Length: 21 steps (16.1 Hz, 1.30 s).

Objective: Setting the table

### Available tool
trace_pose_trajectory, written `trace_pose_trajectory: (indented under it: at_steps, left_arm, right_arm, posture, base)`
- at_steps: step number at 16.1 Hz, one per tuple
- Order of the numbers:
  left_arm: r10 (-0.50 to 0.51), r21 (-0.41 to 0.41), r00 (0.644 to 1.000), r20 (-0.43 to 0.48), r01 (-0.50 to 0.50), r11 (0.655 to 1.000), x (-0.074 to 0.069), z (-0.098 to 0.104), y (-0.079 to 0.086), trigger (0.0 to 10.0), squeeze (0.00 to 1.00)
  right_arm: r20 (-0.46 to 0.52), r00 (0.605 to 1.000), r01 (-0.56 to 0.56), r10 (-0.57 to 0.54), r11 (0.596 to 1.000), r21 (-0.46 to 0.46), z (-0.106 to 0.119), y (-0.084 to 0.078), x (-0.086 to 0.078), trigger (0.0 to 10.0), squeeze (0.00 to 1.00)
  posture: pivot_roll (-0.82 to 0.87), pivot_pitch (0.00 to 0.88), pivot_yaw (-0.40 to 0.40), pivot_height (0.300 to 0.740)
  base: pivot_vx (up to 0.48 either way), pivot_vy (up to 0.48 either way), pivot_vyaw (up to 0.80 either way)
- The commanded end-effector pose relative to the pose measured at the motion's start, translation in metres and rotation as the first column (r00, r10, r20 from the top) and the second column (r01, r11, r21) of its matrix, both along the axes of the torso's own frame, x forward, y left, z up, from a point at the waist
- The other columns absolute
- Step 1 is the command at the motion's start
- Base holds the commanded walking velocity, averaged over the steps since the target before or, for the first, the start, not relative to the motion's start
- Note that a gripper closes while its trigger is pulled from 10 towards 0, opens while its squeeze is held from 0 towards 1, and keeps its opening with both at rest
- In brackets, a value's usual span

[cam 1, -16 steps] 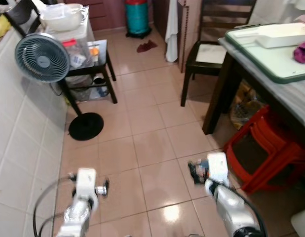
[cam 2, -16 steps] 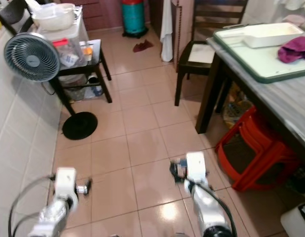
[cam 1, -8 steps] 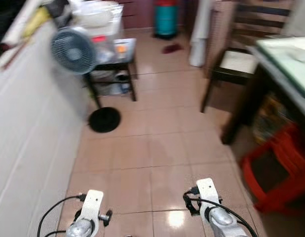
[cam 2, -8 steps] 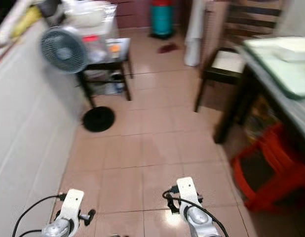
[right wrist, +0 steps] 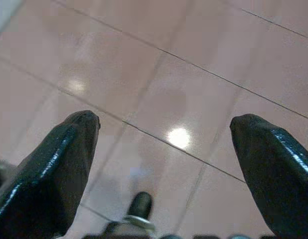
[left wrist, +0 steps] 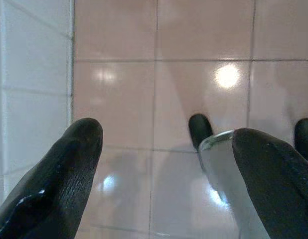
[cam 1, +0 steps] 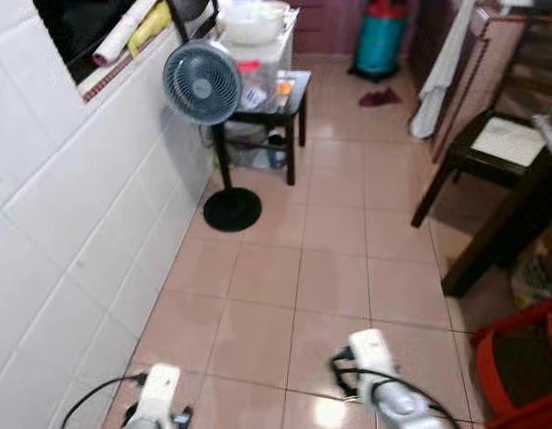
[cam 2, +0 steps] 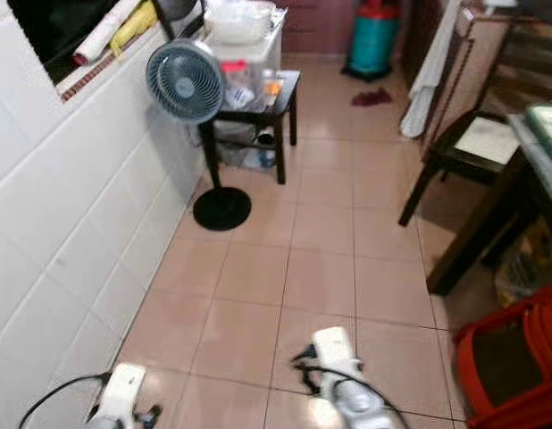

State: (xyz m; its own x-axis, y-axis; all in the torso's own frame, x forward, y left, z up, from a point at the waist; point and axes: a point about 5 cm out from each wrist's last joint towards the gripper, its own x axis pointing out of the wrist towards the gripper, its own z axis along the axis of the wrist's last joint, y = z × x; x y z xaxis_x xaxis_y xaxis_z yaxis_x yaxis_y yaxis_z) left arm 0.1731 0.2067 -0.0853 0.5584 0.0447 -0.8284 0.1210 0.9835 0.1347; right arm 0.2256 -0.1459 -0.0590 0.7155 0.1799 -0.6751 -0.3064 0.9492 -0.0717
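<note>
— Both hands hang low at the bottom of the frame, left hand (left wrist: 159, 164) and right hand (right wrist: 164, 164), each spread wide with nothing between the fingers but floor (cam 1: 330, 268).

— Why carried like that?

— My guess is they're idle while the robot walks; open and empty suits a fetch not yet begun. Nothing for the table is held.

— Where is the table, then?

— At the right edge: a dark leg and a sliver of the bench (cam 2: 542, 121), with a chair (cam 1: 495, 147) tucked beside it and a red stool (cam 1: 522, 366) at lower right.

— And the tableware?

— Possibly the white bowl (cam 1: 252, 20) on the small black stand (cam 1: 276, 100) at upper centre, behind the fan (cam 1: 203, 82) by the tiled wall (cam 1: 71, 232). That looks the likeliest source, well apart from the hands.
</note>
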Motion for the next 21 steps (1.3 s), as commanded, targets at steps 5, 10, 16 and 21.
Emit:
trace_pose_trajectory:
  at_steps: [5, 10, 16, 21]
  left_arm:
    - [0.008, 0.003, 1.0, -0.021, -0.008, 1.0, -0.012, -0.005, 0.002, 10.0, 0.0]
    - [0.011, 0.013, 1.0, -0.019, -0.011, 1.0, -0.013, -0.003, 0.012, 10.0, 0.0]
    - [-0.006, 0.014, 1.0, -0.012, 0.006, 1.0, -0.011, -0.002, 0.011, 10.0, 0.0]
    - [-0.025, -0.003, 0.999, -0.03, 0.025, 1.0, -0.024, -0.01, -0.008, 10.0, 0.0]
  right_arm:
    - [-0.016, 1.0, -0.023, 0.022, 0.999, -0.026, -0.003, -0.003, -0.004, 10.0, 0.0]
    - [-0.009, 1.0, -0.029, 0.028, 0.999, -0.035, -0.002, -0.003, -0.003, 10.0, 0.0]
    - [0.002, 1.0, -0.02, 0.02, 0.999, -0.041, -0.002, -0.004, -0.003, 10.0, 0.0]
    - [-0.006, 1.0, 0.011, -0.012, 0.999, -0.042, -0.003, -0.007, -0.004, 10.0, 0.0]
  posture:
    - [-0.14, 0.053, 0.047, 0.74]
    - [-0.14, 0.054, 0.05, 0.74]
    - [-0.14, 0.055, 0.05, 0.74]
    - [-0.15, 0.056, 0.05, 0.74]
  base:
    - [0.099, 0.295, 0.0]
    - [0.276, 0.359, 0.0]
    - [0.292, 0.361, 0.0]
    - [0.245, 0.132, 0.0]
